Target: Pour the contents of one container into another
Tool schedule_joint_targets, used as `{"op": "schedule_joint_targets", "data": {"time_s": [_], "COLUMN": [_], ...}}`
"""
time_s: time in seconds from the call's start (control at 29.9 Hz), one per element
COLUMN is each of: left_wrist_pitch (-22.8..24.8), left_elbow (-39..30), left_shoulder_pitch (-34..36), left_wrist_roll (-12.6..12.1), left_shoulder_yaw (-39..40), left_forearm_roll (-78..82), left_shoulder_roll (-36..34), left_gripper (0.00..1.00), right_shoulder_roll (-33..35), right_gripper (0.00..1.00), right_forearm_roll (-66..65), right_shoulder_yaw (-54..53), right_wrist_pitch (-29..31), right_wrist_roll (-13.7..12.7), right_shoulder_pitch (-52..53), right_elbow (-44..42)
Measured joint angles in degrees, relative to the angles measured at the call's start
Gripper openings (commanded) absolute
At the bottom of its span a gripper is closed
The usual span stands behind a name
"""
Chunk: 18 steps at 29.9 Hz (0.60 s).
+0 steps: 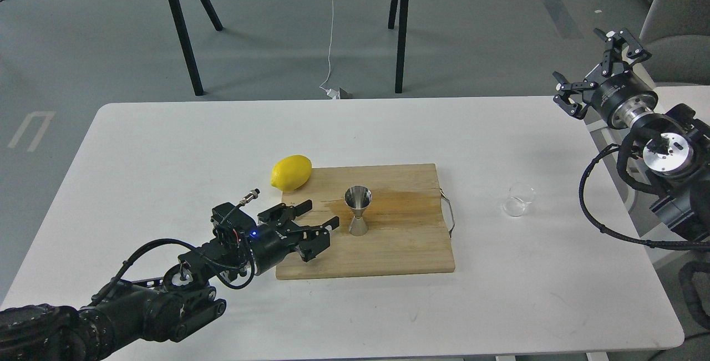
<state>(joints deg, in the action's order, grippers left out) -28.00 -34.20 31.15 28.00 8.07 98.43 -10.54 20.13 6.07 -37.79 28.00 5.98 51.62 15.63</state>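
Note:
The steel jigger (pixel 358 210) stands upright on the wooden cutting board (pixel 399 239), near its middle. A little to its left, my left gripper (pixel 320 215) is open, empty and apart from the jigger. The clear glass tumbler (pixel 518 199) rests on the white table to the right of the board. High at the right, beyond the table's corner, my right gripper (pixel 593 70) is open and holds nothing, far from the tumbler.
A yellow lemon (pixel 291 172) lies at the board's back left corner. The board has a metal handle (pixel 448 213) on its right side. The white table (pixel 166 150) ends close behind my right arm. Black table legs stand on the floor beyond.

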Motion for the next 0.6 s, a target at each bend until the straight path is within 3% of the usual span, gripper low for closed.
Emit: {"op": "schedule_joint_targets", "data": {"time_s": [0.27,0.6], "left_wrist_pitch": [0.0,0.0], "left_elbow": [-5.5,-7.0], "left_shoulder_pitch": [-1.6,-2.0], "left_wrist_roll": [0.0,0.0], "left_shoulder_yaw": [1.4,1.7], "left_forearm_roll": [-0.1,-0.1], "left_shoulder_roll": [-3.6,-7.0], "left_gripper": [0.83,0.83], "right_shoulder_roll": [-0.2,-0.3], "right_gripper": [1.0,1.0], "right_forearm_roll": [0.0,0.0], "right_shoulder_yaw": [-0.1,-0.1], "right_wrist_pitch": [0.0,0.0], "right_wrist_roll": [0.2,0.3], "right_shoulder_pitch": [-0.5,-0.7], "right_elbow": [-0.1,0.0]}}
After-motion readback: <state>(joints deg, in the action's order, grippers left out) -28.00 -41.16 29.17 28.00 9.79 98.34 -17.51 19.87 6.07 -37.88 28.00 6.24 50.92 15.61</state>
